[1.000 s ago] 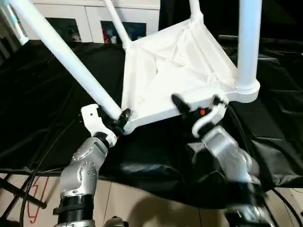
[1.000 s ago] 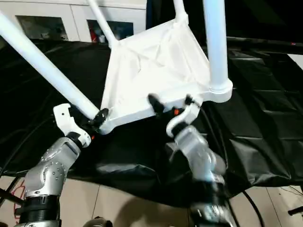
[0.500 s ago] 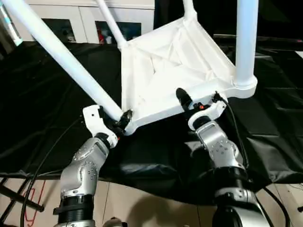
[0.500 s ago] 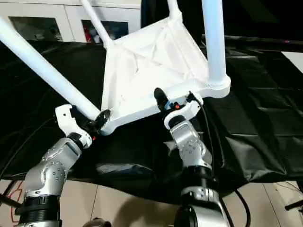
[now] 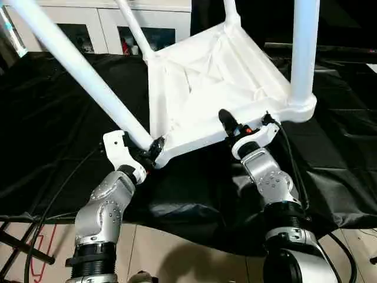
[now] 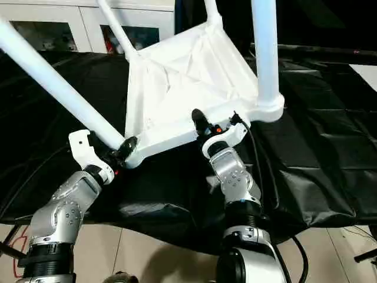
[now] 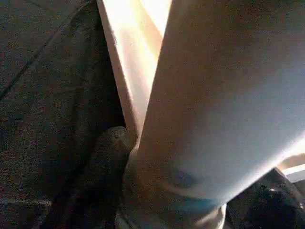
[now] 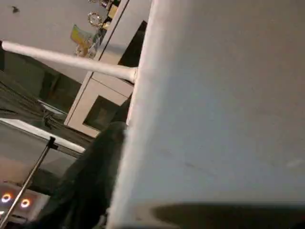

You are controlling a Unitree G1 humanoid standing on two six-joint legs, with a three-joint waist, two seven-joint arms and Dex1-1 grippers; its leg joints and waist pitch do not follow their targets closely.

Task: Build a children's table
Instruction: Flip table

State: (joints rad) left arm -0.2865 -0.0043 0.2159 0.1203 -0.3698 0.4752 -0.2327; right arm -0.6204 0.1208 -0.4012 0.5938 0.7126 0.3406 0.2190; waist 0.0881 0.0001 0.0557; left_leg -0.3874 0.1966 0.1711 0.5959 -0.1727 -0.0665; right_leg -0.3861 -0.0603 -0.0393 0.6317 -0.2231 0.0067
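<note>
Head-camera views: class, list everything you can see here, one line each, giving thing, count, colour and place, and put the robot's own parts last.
Tabletop: one, white, tilted upside down with ribbed underside showing, over the black cloth.
Table legs: four, white, one in each corner socket, sticking up and outward.
Cloth: one, black, spread under the table.
Cabinet: one, white with glass doors, at the back on the left.
Cables: a few, black, on the floor at lower left.
Floor: pale, along the near edge.
Left gripper: one, black fingers, shut on the near-left table leg at its socket.
Right gripper: one, black fingers, at the tabletop's near edge, one finger above it.
Forearms: two, silver, rising from the near edge.
</note>
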